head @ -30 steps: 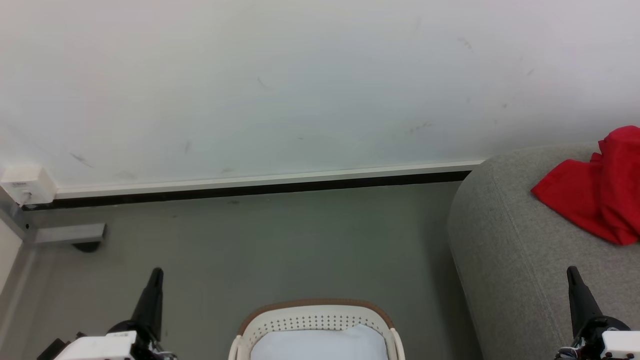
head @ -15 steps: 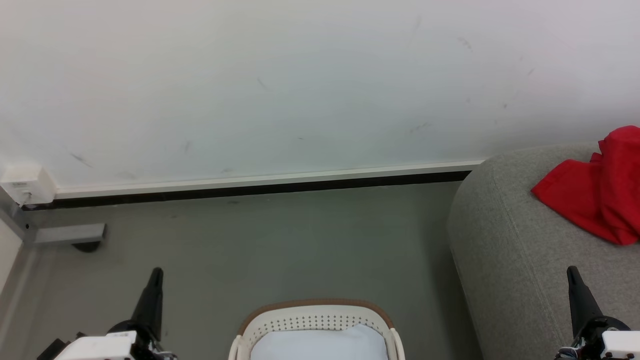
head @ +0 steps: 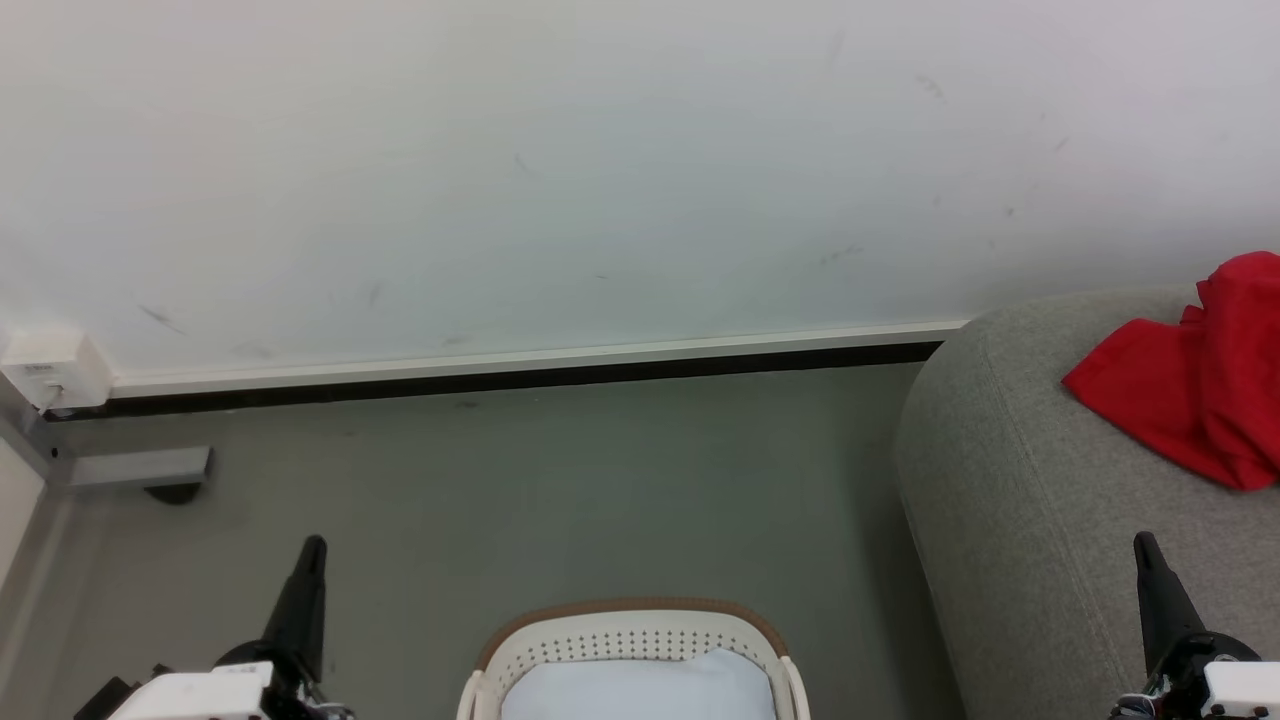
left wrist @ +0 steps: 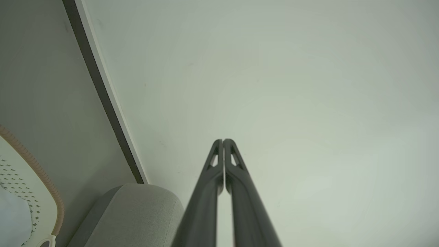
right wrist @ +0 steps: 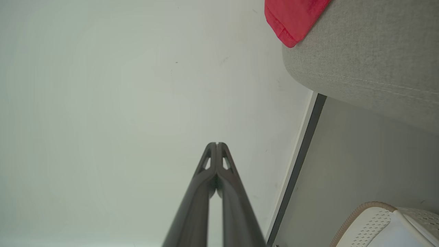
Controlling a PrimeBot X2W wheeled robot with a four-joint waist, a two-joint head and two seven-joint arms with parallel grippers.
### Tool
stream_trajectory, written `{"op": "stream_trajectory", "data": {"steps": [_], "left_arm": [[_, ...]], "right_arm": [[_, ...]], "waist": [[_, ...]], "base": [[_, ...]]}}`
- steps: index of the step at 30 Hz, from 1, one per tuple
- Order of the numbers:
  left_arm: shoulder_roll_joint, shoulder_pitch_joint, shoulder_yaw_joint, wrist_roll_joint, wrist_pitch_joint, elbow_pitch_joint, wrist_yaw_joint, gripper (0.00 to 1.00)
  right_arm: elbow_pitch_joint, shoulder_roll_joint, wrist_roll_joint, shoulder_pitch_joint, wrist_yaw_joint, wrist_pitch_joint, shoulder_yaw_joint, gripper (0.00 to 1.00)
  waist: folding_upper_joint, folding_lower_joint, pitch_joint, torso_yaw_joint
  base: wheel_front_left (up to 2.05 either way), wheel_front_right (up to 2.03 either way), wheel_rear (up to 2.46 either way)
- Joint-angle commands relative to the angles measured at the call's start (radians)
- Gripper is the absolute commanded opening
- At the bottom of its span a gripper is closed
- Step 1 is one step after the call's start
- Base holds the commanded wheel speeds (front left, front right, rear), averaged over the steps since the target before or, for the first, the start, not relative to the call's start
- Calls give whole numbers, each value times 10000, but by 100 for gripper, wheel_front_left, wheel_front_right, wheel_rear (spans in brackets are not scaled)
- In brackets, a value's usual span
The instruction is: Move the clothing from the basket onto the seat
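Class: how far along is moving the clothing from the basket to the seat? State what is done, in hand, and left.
Done: red clothing lies on the seat. In hand: nothing; the left gripper and right gripper are shut, empty, clear of the basket. Left: possibly nothing, since the basket's visible part shows pale lining without red, but its near part is cut off.

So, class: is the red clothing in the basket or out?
Out: the clothing lies on the seat; the basket shows pale lining.
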Motion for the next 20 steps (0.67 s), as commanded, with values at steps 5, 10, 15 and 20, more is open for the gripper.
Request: {"op": "stream_trajectory", "data": {"steps": [5, 10, 15, 20], "left_arm": [[66, -90, 20, -136, 38, -32, -51, 0], [66, -90, 19, -137, 38, -33, -52, 0], [66, -90, 19, -137, 37, -31, -52, 0], [66, -90, 19, -137, 37, -32, -52, 0]], "right_arm": [[-56, -79, 10, -128, -21, 30, -38, 0], [-56, -79, 10, -128, -21, 30, -38, 0], [-56, -79, 10, -128, -21, 30, -38, 0], [-56, -79, 10, -128, -21, 30, -37, 0]], "waist": [[0, 0, 0, 0], [0, 0, 0, 0], [0, 0, 0, 0], [0, 0, 0, 0]], "base": [[0, 0, 0], [0, 0, 0], [0, 0, 0], [0, 0, 0]]}}
